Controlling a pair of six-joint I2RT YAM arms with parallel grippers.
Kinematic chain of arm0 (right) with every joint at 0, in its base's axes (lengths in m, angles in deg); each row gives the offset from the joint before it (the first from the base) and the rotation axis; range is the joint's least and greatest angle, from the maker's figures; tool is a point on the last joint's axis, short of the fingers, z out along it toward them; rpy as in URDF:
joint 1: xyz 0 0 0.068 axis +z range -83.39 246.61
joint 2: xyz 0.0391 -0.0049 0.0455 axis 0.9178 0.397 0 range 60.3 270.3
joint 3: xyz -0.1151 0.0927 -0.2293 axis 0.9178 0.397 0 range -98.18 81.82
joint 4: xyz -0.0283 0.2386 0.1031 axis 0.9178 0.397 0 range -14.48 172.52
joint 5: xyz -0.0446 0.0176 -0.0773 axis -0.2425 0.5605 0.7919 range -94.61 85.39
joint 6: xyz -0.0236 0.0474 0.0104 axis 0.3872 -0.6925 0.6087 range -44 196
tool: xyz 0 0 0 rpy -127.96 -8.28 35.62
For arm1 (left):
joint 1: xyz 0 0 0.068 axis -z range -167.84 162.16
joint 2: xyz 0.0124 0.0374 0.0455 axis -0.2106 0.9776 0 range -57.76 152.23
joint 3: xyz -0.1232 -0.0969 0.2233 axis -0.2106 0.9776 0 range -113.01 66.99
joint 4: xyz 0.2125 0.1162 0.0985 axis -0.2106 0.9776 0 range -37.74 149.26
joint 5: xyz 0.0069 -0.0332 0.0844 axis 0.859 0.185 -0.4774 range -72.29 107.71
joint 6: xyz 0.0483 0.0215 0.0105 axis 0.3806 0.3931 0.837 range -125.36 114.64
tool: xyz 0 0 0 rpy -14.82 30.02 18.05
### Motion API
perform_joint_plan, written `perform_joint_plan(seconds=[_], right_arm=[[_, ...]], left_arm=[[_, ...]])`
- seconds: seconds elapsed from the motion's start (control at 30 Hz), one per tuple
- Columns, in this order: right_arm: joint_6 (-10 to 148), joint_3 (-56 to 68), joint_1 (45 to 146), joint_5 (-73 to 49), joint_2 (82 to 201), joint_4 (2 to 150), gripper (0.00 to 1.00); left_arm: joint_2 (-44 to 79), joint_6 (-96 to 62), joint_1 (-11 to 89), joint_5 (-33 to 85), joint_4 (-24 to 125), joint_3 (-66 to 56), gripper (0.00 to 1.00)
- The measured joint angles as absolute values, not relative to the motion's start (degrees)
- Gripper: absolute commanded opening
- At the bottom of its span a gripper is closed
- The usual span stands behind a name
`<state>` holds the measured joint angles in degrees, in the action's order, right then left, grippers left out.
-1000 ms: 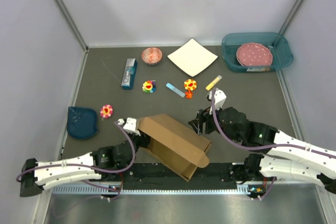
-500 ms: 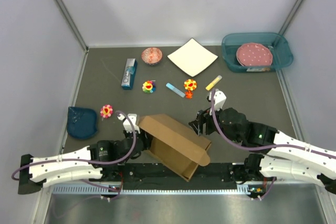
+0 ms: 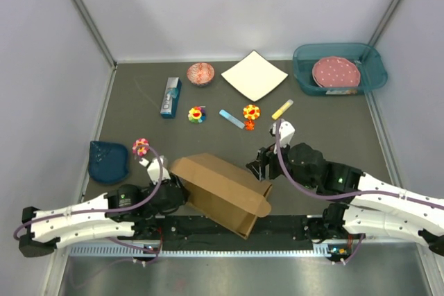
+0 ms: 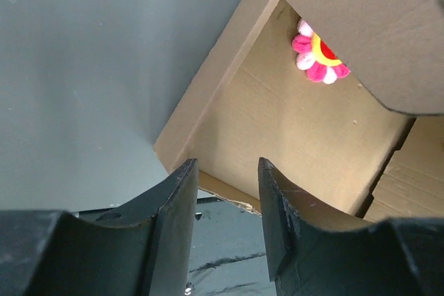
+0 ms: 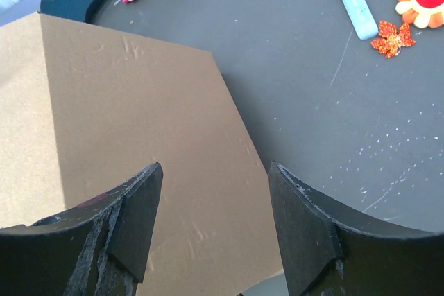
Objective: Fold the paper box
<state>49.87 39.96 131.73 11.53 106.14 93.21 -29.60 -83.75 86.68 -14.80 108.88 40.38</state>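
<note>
Plain brown cardboard paper box (image 3: pixel 220 192) at the near edge of the dark grey table (image 3: pixel 333 123), between both arms; bare surface just beyond its far edge. Left gripper (image 4: pixel 227 171) partly spread, empty, beside a box corner. Right gripper (image 5: pixel 215 178) spread wide, straddling the box's right edge, clamping nothing.
</note>
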Motion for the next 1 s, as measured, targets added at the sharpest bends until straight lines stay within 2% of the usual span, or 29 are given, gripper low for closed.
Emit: perform_joint_plan(seconds=[0.17, 0.6, 0.8, 0.83, 0.9, 0.97, 1.0], right_arm=[[49.9, 41.5, 131.7, 11.4, 106.2, 92.9, 0.64], [49.8, 42.1, 131.8, 11.5, 104.5, 92.9, 0.64], [49.8, 43.0, 131.8, 11.9, 103.7, 93.1, 0.64], [49.8, 43.0, 131.8, 12.0, 103.7, 93.1, 0.64], [49.8, 43.2, 131.8, 12.2, 103.4, 93.1, 0.64], [49.8, 43.3, 131.8, 12.4, 103.3, 93.1, 0.64], [49.8, 43.3, 131.8, 12.5, 103.2, 93.1, 0.64]], left_arm=[[-33.4, -85.3, 86.7, -15.1, 111.5, 39.4, 0.44], [-33.9, -86.1, 86.7, -13.6, 111.5, 40.2, 0.46], [-42.2, -84.7, 86.8, -16.5, 111.7, 38.4, 0.47], [-43.2, -83.9, 86.8, -17.2, 111.3, 37.6, 0.46], [-44.0, -81.1, 86.8, -18.0, 109.8, 35.8, 0.28], [-44.0, -77.8, 86.8, -17.8, 107.8, 34.2, 0.06], [-43.9, -76.8, 86.8, -17.5, 106.9, 33.9, 0.00]])
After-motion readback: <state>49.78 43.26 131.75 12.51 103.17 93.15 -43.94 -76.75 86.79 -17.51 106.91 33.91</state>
